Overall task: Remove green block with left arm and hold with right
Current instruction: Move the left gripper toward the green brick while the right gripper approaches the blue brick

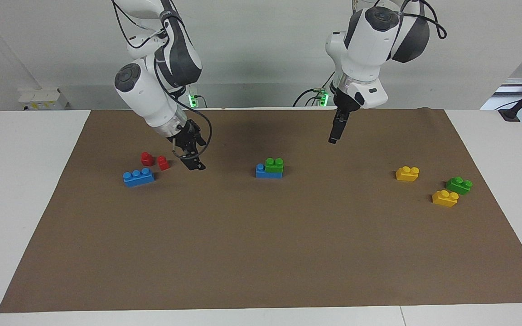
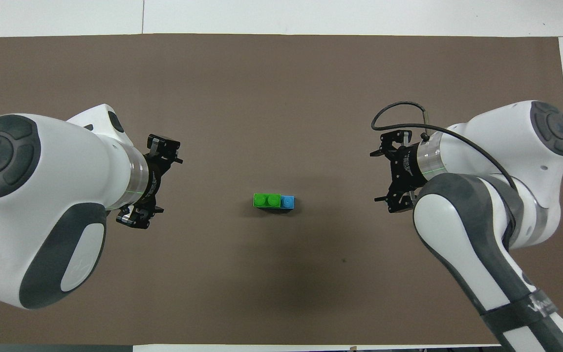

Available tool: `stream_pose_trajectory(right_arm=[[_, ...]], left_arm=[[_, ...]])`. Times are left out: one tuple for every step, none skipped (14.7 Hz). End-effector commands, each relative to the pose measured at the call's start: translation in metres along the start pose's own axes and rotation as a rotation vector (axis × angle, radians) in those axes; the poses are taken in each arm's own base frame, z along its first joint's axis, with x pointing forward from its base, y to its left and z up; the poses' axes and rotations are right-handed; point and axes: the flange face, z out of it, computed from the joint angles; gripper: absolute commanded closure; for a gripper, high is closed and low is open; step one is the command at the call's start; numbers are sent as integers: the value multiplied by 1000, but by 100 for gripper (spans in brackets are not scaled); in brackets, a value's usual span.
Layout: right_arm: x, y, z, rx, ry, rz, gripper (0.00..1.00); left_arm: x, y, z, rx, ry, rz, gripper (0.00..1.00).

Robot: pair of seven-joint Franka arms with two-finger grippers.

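Note:
At the middle of the brown mat, a green block with two studs sits on top of a blue brick. My left gripper hangs open and holds nothing, over the mat on the left arm's side of this stack. My right gripper is open and holds nothing too. It hangs well above the mat between the stack and the red bricks. Neither gripper touches the stack.
Toward the left arm's end lie a second green block and two yellow bricks. Toward the right arm's end lie two small red bricks and a blue three-stud brick. The arms hide these in the overhead view.

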Motion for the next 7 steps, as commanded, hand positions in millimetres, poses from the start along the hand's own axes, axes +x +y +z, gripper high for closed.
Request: stream_pose_trajectory(right_arm=[[1, 4, 19, 18, -17, 31, 0], [-3, 4, 26, 14, -19, 27, 0], [-13, 9, 35, 11, -24, 14, 0], [-15, 11, 42, 18, -34, 22, 0], [-18, 15, 49, 20, -42, 25, 0], [-22, 18, 56, 24, -51, 29, 0], [-26, 23, 63, 28, -58, 29, 0]], left_arm=[[-22, -10, 11, -13, -20, -105, 0], [-29, -10, 15, -9, -20, -128, 0], [-35, -9, 24, 2, -20, -158, 0], [-41, -8, 29, 6, -20, -182, 0], [-50, -6, 36, 12, -20, -198, 0], [-60, -6, 42, 11, -22, -216, 0], [-63, -5, 49, 1, -25, -245, 0]])
